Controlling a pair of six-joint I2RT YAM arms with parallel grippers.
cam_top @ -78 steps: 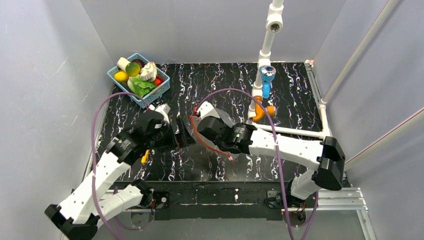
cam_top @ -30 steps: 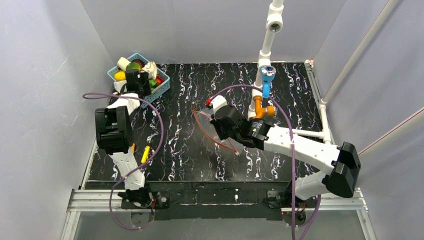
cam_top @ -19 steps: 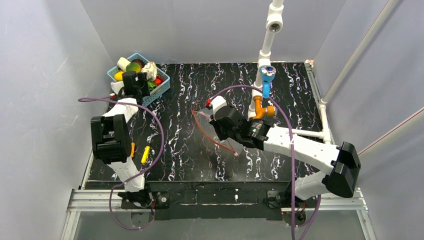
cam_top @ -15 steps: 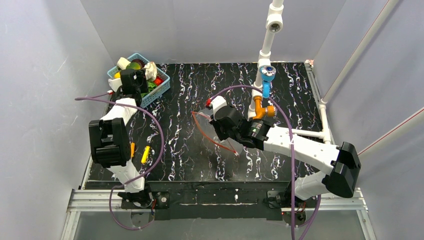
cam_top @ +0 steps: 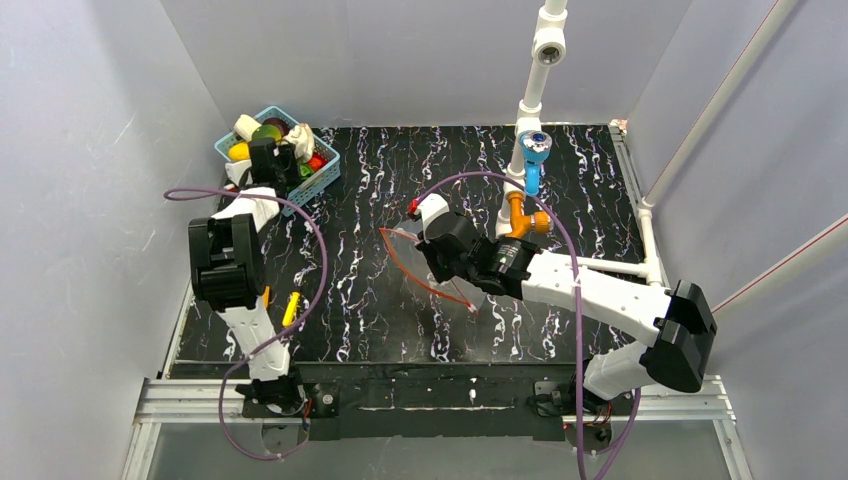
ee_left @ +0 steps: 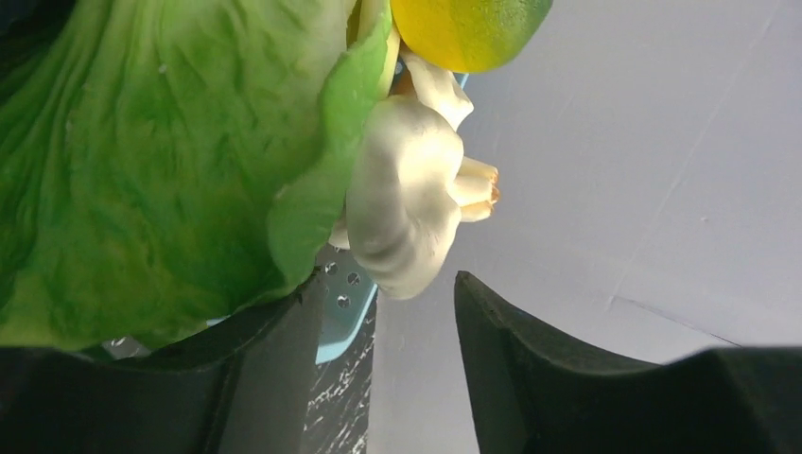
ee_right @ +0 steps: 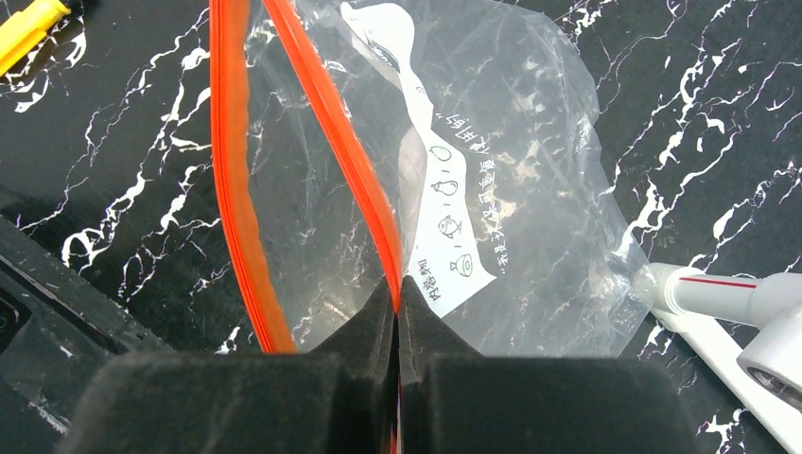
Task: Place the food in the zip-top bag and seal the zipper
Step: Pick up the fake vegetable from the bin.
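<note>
You see lettuce (ee_left: 142,170) filling upper left, white garlic piece (ee_left: 407,208) at centre, yellow-green fruit (ee_left: 468,24) at top edge.

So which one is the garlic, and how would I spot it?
Find the blue basket in the far left corner of the black marbled table. The garlic lies along its right side, next to the lettuce and the yellow-green fruit. It is the only white, lumpy bulb; those neighbours are a crinkled green leaf and a smooth ball.
</note>
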